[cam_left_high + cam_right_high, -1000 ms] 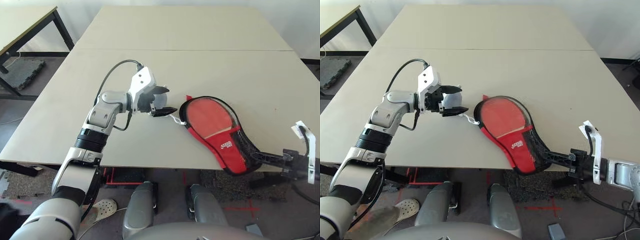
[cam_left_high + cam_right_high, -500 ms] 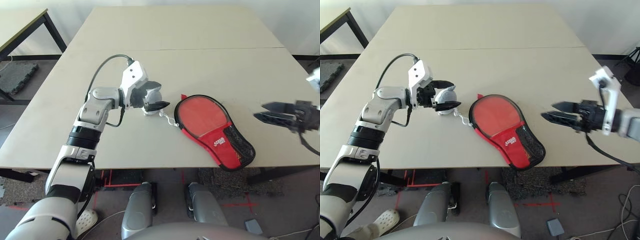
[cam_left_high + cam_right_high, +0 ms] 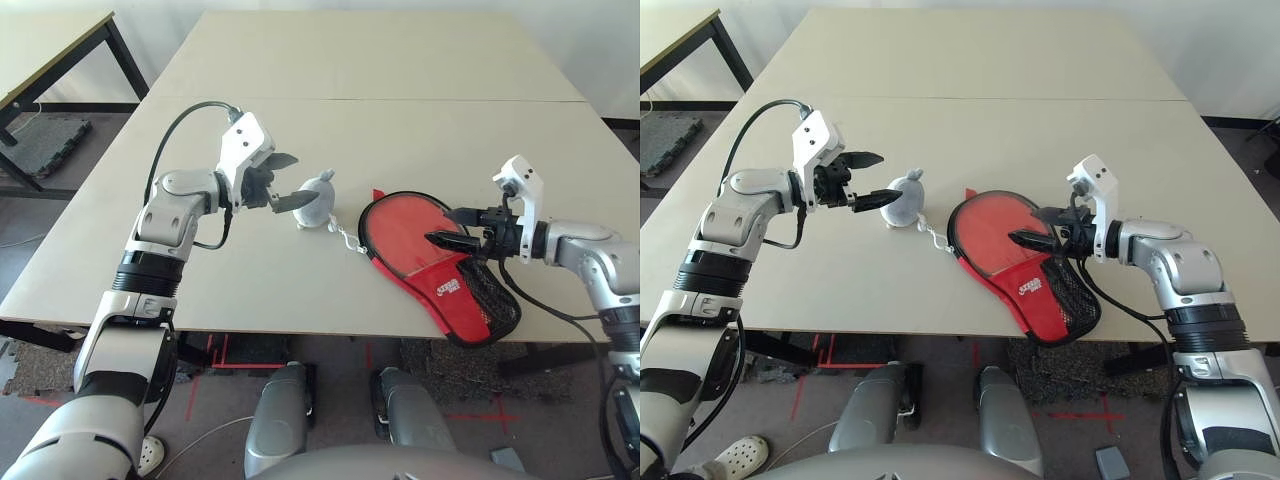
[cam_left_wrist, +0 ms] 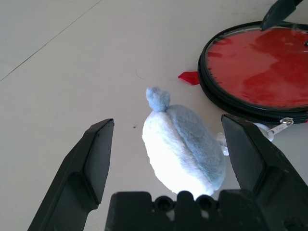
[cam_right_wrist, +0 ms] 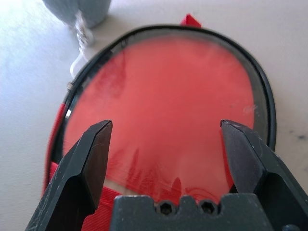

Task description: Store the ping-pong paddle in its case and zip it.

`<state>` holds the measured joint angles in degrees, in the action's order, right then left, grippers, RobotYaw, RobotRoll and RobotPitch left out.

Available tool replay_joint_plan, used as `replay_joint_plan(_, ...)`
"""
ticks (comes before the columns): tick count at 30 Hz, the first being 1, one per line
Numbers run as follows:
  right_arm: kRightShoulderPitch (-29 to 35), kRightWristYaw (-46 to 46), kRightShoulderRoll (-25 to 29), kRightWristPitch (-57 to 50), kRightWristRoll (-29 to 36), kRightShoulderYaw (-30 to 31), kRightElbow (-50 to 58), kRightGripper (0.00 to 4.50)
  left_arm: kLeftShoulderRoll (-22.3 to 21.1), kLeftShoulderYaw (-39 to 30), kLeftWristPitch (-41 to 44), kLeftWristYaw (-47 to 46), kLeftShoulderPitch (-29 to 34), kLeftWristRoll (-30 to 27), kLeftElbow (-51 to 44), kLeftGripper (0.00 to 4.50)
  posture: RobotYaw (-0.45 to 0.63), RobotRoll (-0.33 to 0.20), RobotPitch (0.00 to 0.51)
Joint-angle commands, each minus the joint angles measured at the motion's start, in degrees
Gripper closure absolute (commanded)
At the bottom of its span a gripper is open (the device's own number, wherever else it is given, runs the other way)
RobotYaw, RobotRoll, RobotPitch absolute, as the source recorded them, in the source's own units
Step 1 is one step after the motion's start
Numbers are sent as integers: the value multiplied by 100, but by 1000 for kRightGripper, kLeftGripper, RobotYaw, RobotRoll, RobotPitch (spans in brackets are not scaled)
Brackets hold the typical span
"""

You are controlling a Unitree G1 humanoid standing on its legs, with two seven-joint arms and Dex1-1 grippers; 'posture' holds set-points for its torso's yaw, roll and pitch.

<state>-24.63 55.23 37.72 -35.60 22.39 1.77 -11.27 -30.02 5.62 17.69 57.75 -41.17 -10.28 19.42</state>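
A: Right, what's on the beige laminate table?

B: Paddle-shaped red fabric case w/ black zipper rim, lying flat nr the front edge, right of centre. Round end has a clear glossy window; the flat ping-pong paddle's red rubber face shows through it, so paddle's inside the case. Narrow end: black mesh pocket and a small white logo on a red band.

A: And the fluffy thing?

B: Grey-white fuzzy ball, soft pile, little tuft on top. Sits just left of the case; a thin white cord w/ a metal zip pull runs from it to the rim.

A: Grippers?

B: Left gripper: black fingers spread wide, holding nothing, tips either side of the ball, no contact visible. Right gripper: also wide apart, empty, poised over the case's round end; can't tell if it's touching.
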Motion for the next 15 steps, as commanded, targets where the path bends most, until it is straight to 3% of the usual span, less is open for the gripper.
replay_joint_plan(1,-54,-7,-42,191,-224,121,-147,52,-10,100,-61,-9,92,134,185,0,83,0,97)
replay_joint_plan(15,131,-11,-136,256,-425,185,-55,52,61,471,-314,165,85,464,496,0,74,0,103)
